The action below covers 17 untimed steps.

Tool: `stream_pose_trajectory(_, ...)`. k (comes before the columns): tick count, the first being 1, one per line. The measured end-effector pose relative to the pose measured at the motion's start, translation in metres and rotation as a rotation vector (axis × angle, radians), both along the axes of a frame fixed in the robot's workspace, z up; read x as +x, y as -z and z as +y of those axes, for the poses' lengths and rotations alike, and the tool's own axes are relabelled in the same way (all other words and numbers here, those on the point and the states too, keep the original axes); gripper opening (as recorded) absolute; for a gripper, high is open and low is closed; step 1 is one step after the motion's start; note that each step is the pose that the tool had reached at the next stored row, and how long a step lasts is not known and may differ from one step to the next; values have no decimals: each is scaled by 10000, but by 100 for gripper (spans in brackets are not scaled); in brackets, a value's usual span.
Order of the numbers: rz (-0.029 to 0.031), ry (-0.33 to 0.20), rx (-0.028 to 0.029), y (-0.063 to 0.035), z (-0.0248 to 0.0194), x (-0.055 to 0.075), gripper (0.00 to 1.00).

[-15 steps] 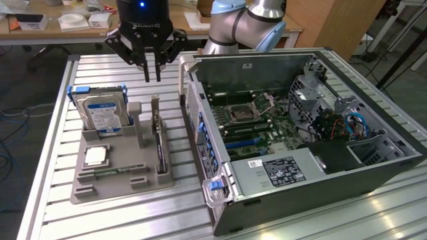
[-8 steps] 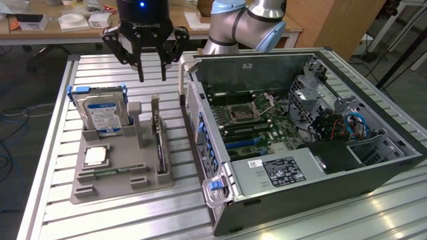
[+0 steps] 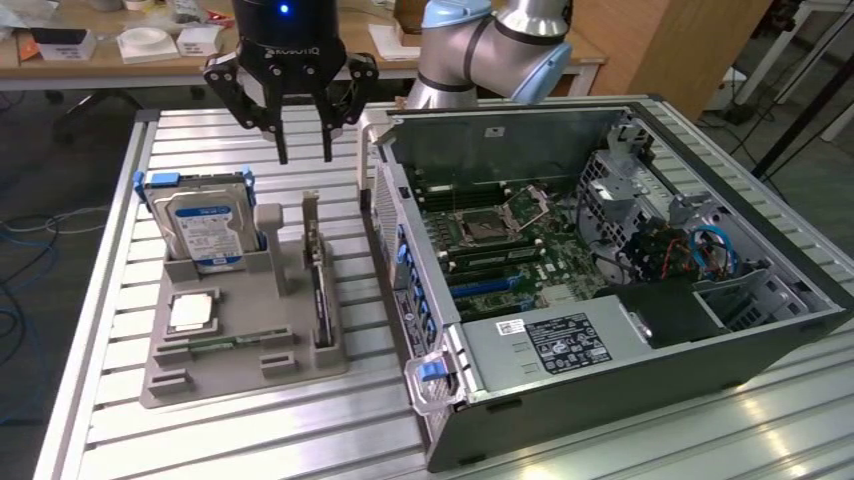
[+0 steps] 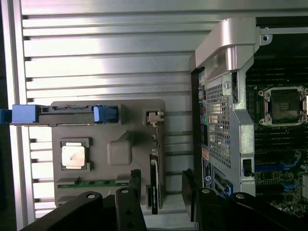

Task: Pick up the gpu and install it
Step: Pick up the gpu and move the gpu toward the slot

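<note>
The gpu (image 3: 319, 275) is a thin dark card standing on edge in a slot of the grey holder tray (image 3: 240, 375), its silver bracket end toward the back. My gripper (image 3: 306, 158) hangs open well above the card's far end, with nothing between its fingers. In the wrist view the gpu (image 4: 154, 185) shows edge-on, with the two black fingers (image 4: 135, 185) on either side of its line and apart from it, below my gripper (image 4: 162, 192). The open computer case (image 3: 601, 270) lies just to the exterior view's right of the tray, motherboard (image 3: 507, 235) exposed.
The tray also holds a silver hard drive (image 3: 207, 228) in a blue caddy, a square processor chip (image 3: 194, 312) and a narrow green memory stick (image 3: 220, 343). The case wall (image 4: 224, 110) stands close beside the gpu. All rest on a slatted metal table (image 3: 107, 300).
</note>
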<state>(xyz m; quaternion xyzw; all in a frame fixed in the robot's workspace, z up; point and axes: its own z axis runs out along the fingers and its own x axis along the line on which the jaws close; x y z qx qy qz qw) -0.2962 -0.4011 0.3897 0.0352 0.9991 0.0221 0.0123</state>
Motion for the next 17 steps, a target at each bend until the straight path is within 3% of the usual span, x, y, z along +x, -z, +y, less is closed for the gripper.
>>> stream_pose_trajectory(17, -1, 0, 0, 50, -69, 0, 47)
